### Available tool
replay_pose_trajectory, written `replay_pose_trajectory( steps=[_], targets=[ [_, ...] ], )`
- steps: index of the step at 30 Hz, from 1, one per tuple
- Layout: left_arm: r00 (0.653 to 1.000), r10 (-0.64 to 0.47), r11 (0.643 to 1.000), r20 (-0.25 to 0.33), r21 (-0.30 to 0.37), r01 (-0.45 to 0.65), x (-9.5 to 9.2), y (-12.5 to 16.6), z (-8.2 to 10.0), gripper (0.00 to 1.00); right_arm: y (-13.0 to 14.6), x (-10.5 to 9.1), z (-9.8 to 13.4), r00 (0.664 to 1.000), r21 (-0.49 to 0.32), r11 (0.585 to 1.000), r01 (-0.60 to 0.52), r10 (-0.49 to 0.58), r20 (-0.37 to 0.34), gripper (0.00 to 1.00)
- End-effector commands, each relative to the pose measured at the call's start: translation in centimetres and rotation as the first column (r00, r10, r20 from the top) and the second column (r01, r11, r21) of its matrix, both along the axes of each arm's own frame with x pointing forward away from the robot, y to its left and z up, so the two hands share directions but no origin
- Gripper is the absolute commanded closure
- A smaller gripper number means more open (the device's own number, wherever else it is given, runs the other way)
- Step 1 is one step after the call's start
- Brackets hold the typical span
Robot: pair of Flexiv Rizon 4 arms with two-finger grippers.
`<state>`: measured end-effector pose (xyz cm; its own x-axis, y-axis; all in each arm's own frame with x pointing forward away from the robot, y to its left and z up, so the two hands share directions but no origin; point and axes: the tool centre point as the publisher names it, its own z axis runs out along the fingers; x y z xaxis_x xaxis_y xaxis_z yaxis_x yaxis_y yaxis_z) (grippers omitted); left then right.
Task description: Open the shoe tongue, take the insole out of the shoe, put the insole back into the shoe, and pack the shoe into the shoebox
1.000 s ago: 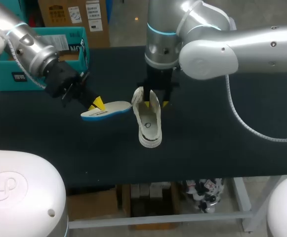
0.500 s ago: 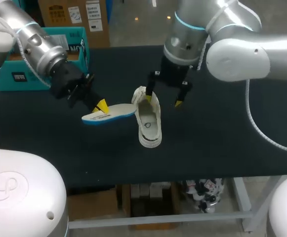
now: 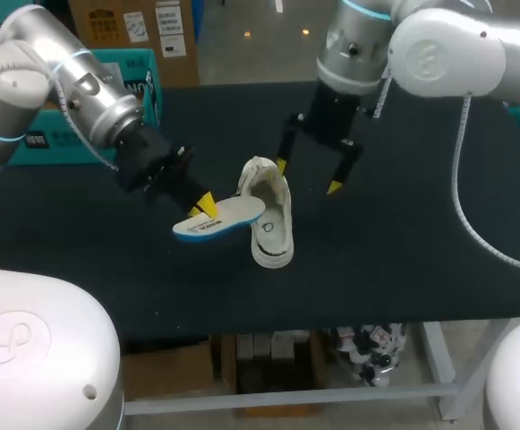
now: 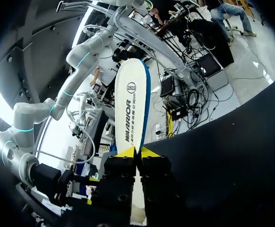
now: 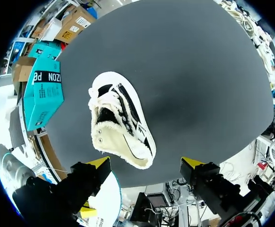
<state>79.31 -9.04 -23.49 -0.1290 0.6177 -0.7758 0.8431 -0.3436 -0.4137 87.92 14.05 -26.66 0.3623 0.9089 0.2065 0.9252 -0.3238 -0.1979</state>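
A white canvas shoe (image 3: 270,219) lies mid-table, heel toward the front edge and tongue and laces loose at its opening (image 5: 120,120). My left gripper (image 3: 203,205) is shut on the heel end of a white insole with a blue rim (image 3: 226,218). The insole hangs just left of the shoe, its far end at the shoe's side. In the left wrist view the insole (image 4: 130,106) sticks out ahead of the closed yellow tips of the left gripper (image 4: 136,152). My right gripper (image 3: 307,176) stands open and empty above the shoe. The insole's edge (image 5: 106,198) shows beside it.
A teal shoebox (image 3: 107,94) stands at the table's back left corner, behind my left arm, and also shows as the shoebox (image 5: 42,90) beyond the shoe in the right wrist view. The black tabletop (image 3: 403,251) spreads to the right and front of the shoe.
My left gripper carried the insole rightward up to the shoe. My right gripper let go of the shoe's opening, spread wide, and rose up and to the right.
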Motion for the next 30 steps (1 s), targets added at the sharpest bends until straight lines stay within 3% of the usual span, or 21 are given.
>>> replay_pose_trajectory(
  steps=[1,10,15,16,25,30],
  targets=[
    [1.000,0.015,1.000,0.005,-0.001,-0.015,-0.6,0.1,0.0,1.00,0.1,-0.1,0.2,0.929,0.060,0.939,0.339,-0.324,-0.180,0.00],
    [1.000,0.021,1.000,0.019,-0.016,-0.020,-0.7,-0.2,-0.4,1.00,0.1,-0.1,0.2,0.929,0.060,0.939,0.339,-0.324,-0.180,0.00],
    [0.999,0.030,0.999,0.018,-0.020,-0.030,-0.3,-0.6,-0.5,1.00,0.5,-1.9,-0.4,0.826,0.038,0.847,0.531,-0.507,-0.248,0.00],
    [0.999,0.030,0.999,0.019,-0.020,-0.030,-0.3,-0.8,-0.6,1.00,0.4,-2.2,-0.5,0.811,0.075,0.831,0.552,-0.513,-0.283,0.00],
    [0.999,0.043,0.998,0.011,-0.038,-0.042,0.0,-1.3,-1.0,1.00,0.9,-5.2,-0.6,0.736,0.163,0.741,0.651,-0.563,-0.375,0.00],
    [0.999,0.050,0.998,0.010,-0.047,-0.049,0.2,-1.6,-1.2,1.00,1.5,-5.7,-1.0,0.678,0.172,0.680,0.713,-0.606,-0.415,0.00]
  ],
)
